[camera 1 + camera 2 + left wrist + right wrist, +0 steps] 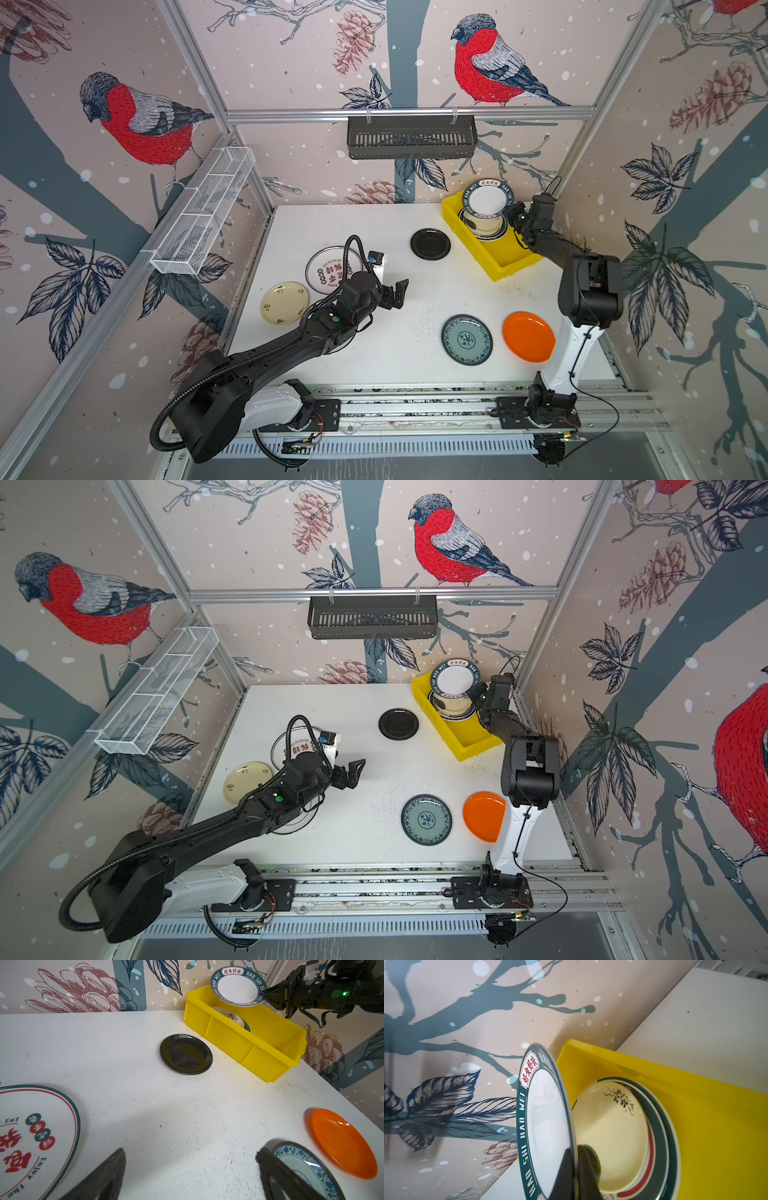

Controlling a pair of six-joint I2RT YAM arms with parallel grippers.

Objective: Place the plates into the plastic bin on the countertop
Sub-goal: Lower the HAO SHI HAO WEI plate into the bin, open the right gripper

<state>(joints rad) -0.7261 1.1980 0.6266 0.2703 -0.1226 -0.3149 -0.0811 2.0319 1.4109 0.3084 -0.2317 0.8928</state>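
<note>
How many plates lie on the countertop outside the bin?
6: black plate beside the bin; lettered plate and cream plate at left; teal plate and orange plate at front right; another white plate mostly hidden under the left arm. The left arm partly hides the lettered plate.

Light: bright, even, from above. Shadows: soft; a broad grey one on the flat white speckled table (pixel 145 1109), a narrow one beside the round glossy orange plate (pixel 342 1142). Glare: white glints on that plate and the round glossy black plate (pixel 186 1054). Focus: both top views sharp; right pincer (pixel 576 1151), close to its lens, dark and soft-edged. Distortion: wide-angle stretch at the left wrist view's edges.
</note>
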